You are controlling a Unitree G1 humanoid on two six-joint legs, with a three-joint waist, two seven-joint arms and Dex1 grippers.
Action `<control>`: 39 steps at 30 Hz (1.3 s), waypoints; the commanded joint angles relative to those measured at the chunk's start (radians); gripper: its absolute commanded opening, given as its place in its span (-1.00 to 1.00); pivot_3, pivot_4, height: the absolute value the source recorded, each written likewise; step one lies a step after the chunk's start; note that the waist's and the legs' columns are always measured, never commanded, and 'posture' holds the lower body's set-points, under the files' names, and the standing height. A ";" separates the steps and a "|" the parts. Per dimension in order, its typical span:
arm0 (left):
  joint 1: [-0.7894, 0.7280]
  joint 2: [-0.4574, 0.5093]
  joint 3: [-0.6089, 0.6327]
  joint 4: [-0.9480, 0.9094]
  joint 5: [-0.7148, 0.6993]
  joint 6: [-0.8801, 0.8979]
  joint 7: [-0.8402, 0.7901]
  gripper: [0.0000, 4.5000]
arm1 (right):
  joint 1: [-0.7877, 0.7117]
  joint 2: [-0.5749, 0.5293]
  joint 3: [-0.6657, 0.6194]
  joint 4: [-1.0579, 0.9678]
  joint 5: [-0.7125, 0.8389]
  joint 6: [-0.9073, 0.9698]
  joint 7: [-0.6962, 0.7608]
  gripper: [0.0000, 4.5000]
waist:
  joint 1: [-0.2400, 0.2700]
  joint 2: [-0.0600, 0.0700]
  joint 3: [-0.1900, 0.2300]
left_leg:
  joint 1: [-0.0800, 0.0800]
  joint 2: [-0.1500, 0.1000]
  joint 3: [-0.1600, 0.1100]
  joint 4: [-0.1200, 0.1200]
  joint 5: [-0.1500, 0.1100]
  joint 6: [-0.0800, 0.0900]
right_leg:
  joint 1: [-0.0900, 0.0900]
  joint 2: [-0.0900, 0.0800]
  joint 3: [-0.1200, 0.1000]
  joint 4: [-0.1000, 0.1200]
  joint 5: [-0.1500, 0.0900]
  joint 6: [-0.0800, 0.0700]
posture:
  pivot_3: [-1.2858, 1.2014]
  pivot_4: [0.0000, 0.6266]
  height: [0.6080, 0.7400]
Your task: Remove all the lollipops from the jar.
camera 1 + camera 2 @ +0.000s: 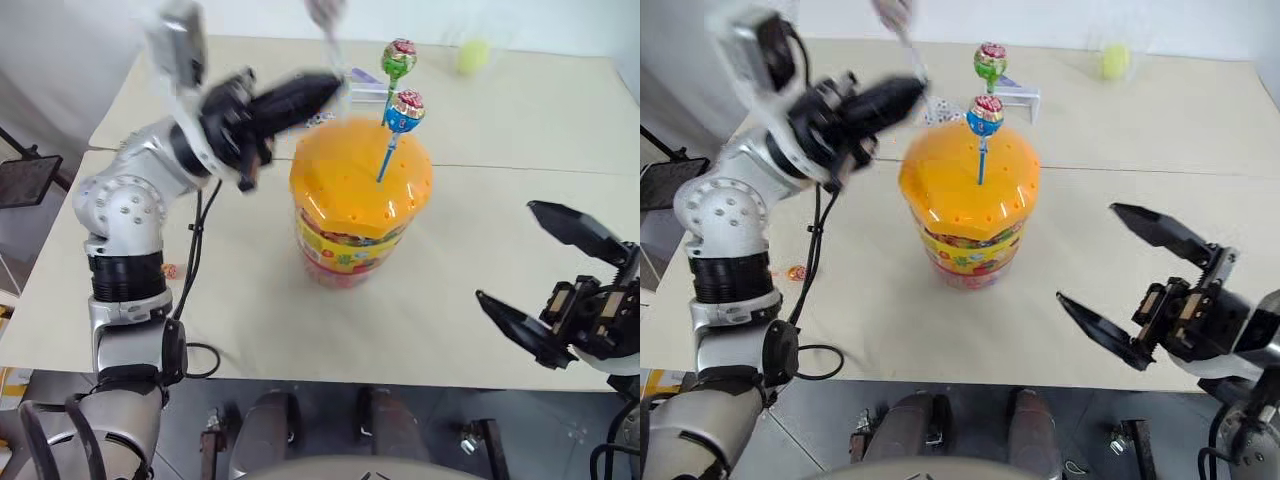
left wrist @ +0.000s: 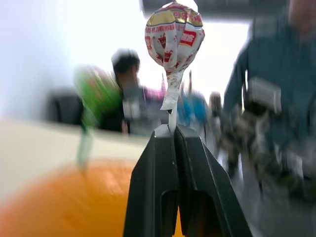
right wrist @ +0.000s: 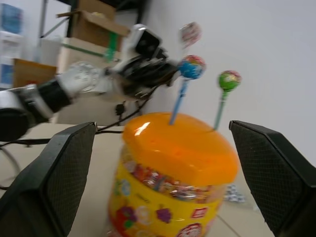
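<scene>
left gripper (image 2: 174, 129) raised, pinching silvery-red lollipop (image 2: 173, 35)

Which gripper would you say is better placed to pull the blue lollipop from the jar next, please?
Probably the right gripper: it is open and empty beside the jar, while the left gripper is shut on the silvery-red lollipop. The blue lollipop stands in the lid.

Two beige tables (image 1: 520, 120) pushed together, seam visible btw them, against a white wall (image 3: 276, 39). Floor at left edge is grey, w/ a black stand (image 1: 25, 175) there. Cardboard boxes (image 3: 94, 24) on shelves behind. Blurred person in blue-green top (image 2: 276, 84) and a dark chair (image 2: 64, 106) in background. Bright, even light.
</scene>
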 commanded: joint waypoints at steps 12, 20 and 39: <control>0.877 0.459 0.095 -0.240 0.275 0.021 0.023 -1.00 | -0.203 -0.191 0.132 0.358 -0.117 -0.012 0.395 1.00 | -0.006 -0.005 0.001 | -0.001 0.005 -0.001 -0.001 -0.002 0.000 | -0.001 -0.001 0.001 -0.001 0.000 0.000 | 0.03 -0.52 1.00; 1.013 0.406 0.100 -0.286 0.282 0.015 0.057 -0.70 | -0.273 -0.215 0.153 0.409 -0.182 0.057 0.317 1.00 | 0.005 -0.003 0.001 | 0.000 0.006 0.002 0.000 -0.004 0.000 | -0.001 -0.002 0.001 -0.003 0.000 0.000 | 0.03 -0.52 1.00; 0.696 0.306 0.248 -0.332 -0.078 -0.127 -0.124 0.59 | -0.792 -0.061 0.420 0.249 -0.006 0.527 -0.188 1.00 | -0.011 -0.003 0.001 | -0.001 0.011 0.006 0.001 -0.006 -0.002 | -0.006 0.003 0.000 0.002 0.001 -0.002 | 0.03 -0.52 1.00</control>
